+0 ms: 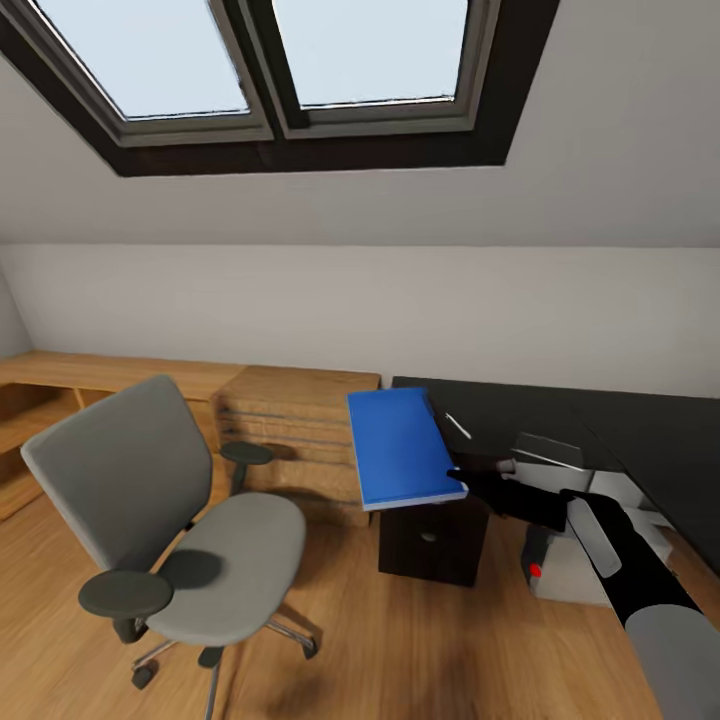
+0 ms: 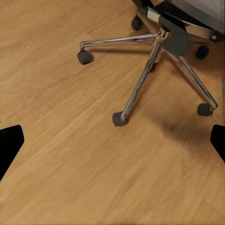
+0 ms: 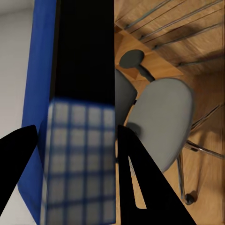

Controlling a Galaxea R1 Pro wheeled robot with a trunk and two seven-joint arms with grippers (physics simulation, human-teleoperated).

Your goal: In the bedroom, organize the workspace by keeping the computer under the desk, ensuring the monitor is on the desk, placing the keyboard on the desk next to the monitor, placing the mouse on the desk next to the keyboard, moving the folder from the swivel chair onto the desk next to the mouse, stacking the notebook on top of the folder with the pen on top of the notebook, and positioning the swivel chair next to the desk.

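My right gripper (image 1: 466, 482) is shut on the near edge of the bright blue folder (image 1: 400, 447), holding it tilted over the left end of the black desk (image 1: 520, 405), above the desk's drawer unit (image 1: 432, 540). In the right wrist view the folder (image 3: 40, 70) stands edge-on between the black fingers (image 3: 136, 173) of that gripper (image 3: 77, 164). A thin white pen (image 1: 458, 425) lies on the desk just right of the folder. The grey computer (image 1: 560, 570) with its red dot sits under the desk. The grey swivel chair (image 1: 190, 520) stands left of the desk, seat bare. My left gripper (image 2: 112, 145) hangs open over the floor near the chair's chrome base (image 2: 154, 56).
A light wooden drawer chest (image 1: 300, 420) stands between the chair and the desk, with a low wooden bench (image 1: 90, 375) along the wall to its left. Wooden floor (image 1: 400, 650) lies in front of the desk. A sloped ceiling with a skylight (image 1: 290, 70) is overhead.
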